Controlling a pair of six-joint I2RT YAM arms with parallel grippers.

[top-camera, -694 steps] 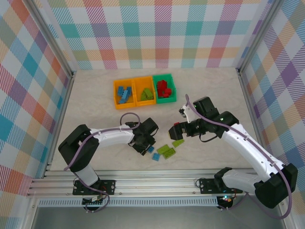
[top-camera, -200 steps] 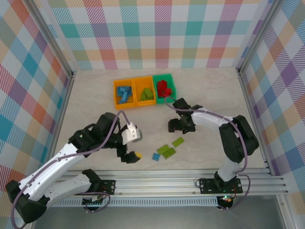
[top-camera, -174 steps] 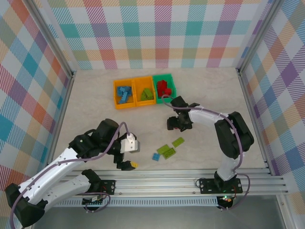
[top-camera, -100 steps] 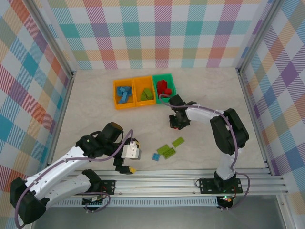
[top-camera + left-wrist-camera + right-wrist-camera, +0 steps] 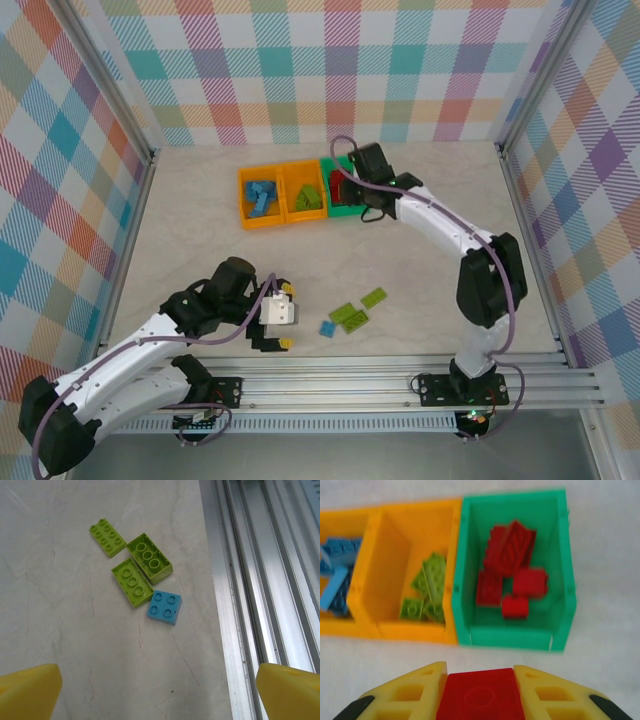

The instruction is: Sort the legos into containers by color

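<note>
Right arm: up from mid-table half a second ago, it now reaches over the near edge of the green bin [image 5: 568, 570].
Right claw [image 5: 480, 705]: clenched on a red brick [image 5: 479, 692], which sits flat between the yellow fingers, short of the bin's front wall in the wrist view.
Left arm: drawn back toward the near rail [image 5: 260, 580], with little change in the last half second.
Left claw [image 5: 160, 692]: released, fingers spread wide with nothing between them, looking down on the loose pieces.
Green bin: holds a pile of reds [image 5: 510, 555].
Middle bin [image 5: 305, 218]: orange, holds limes [image 5: 430, 585].
Left bin [image 5: 241, 198]: orange, holds blues [image 5: 337, 575].
Table [image 5: 60, 630]: three lime bricks [image 5: 131, 584] lie close together, two of them touching. A blue brick [image 5: 165, 607] sits just beside the nearest one, and all four are near the rail.
Done: most of the pieces appear sorted, one color to a bin.
Left to do: drop the held red, then move the three limes to the middle bin and the blue to the left bin. That makes five pieces, as far as the pictures show.
</note>
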